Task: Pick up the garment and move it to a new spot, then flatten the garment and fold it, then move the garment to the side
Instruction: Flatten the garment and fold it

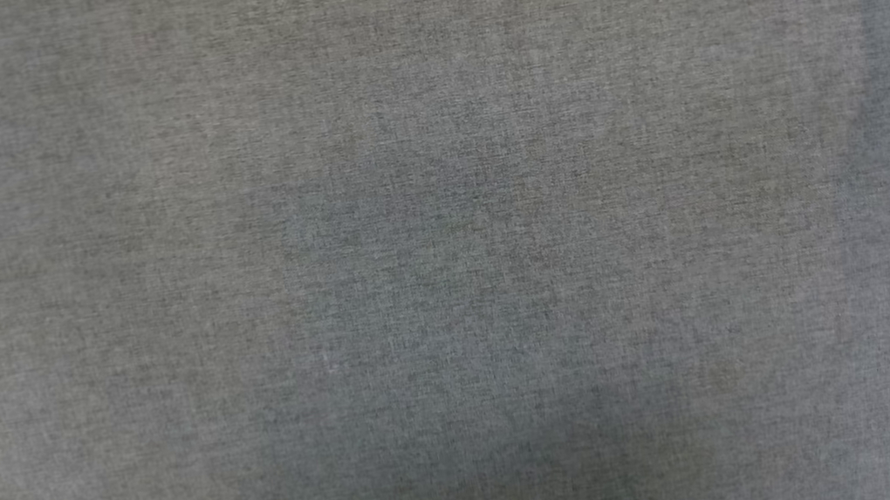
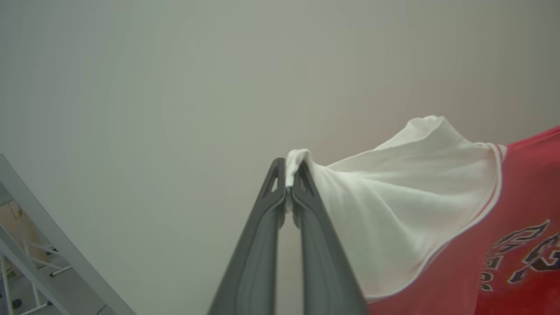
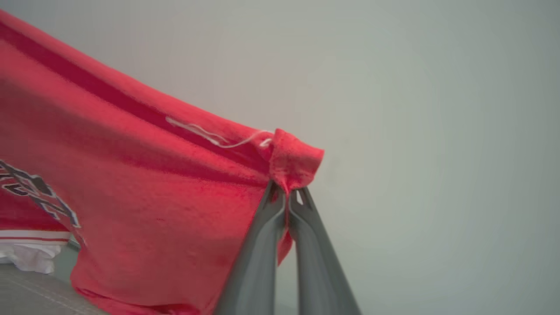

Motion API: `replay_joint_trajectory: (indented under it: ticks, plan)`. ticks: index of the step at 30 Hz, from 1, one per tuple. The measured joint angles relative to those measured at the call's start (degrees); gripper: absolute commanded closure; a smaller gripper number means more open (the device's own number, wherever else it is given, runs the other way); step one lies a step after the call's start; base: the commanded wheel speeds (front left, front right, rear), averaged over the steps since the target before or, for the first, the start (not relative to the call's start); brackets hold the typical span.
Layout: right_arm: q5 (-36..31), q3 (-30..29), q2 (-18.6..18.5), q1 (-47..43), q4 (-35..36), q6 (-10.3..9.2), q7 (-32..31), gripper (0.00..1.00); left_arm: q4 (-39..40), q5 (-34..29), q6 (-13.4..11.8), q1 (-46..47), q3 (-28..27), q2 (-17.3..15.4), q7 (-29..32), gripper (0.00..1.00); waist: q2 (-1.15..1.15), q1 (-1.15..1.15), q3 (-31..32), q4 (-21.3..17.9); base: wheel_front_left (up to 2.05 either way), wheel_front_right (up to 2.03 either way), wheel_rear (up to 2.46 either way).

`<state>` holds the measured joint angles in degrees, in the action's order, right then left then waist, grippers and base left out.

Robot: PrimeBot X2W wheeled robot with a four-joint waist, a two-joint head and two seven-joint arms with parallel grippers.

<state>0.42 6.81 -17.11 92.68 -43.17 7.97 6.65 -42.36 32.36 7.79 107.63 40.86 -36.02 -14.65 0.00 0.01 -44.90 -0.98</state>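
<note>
Pinching the edge of a white sleeve (image 2: 393, 210), the left gripper (image 2: 289, 174) has its two dark fingers pressed together on the cloth, with a small tuft of fabric showing above the tips. From there the sleeve fans outward to its striped trim and the red body of the garment (image 2: 525, 175), which carries black, white-outlined lettering (image 2: 525, 249). The right gripper (image 3: 287, 192) is likewise closed on cloth, nipping a rolled red corner (image 3: 297, 159) of an edge along which a loose white thread (image 3: 210, 136) trails. The garment hangs in the air, spanned between the two grippers against a pale wall (image 3: 437, 109). In the right wrist view its lower folds come down close to a grey surface (image 3: 26, 293), though contact cannot be made out. The head view looks down on bare grey woven cloth (image 1: 445, 250) crossed by a soft shadow, and a white frame (image 2: 35, 245) stands at the margin of the left wrist view. The step in hand appears to be carrying the lifted garment to its new spot before flattening. To do it well, both grippers should travel level and together, with the span between them taut but not strained, since each pinch holds only a little fabric and could slip. On lowering, the free bottom edge should land first and the grippers then draw away from it, so that the cloth lays out smooth rather than bunched
</note>
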Motion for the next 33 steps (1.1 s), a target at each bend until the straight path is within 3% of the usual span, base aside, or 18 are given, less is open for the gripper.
replay_joint_trajectory:
  ticks: [10,18,23,33]
  plan:
    - [4.7,8.3,-0.3,-12.9,-2.5,-0.01,5.6,1.0,12.2,-0.6,0.0,-26.1,-6.9,2.6,0.0,1.0,0.0,-0.01,5.5,1.2,0.0,0.0,0.0]
    - [12.7,15.5,-3.4,-28.8,-0.2,-0.01,6.0,1.0,19.6,-2.4,0.0,-48.8,-5.6,3.8,0.0,1.0,0.0,-0.02,12.7,2.1,0.0,0.0,0.0]
    - [21.2,20.0,-6.3,-40.2,3.0,-0.01,2.4,1.0,20.6,0.6,-0.6,-63.4,-4.6,4.1,0.0,1.0,0.0,-0.02,18.2,2.6,0.0,0.0,0.0]
    - [36.0,21.2,-12.5,-57.0,8.4,-0.01,-5.5,1.0,24.3,2.5,-2.8,-82.8,-4.0,3.9,0.0,1.0,0.0,-0.02,27.9,3.6,0.0,0.0,0.0]
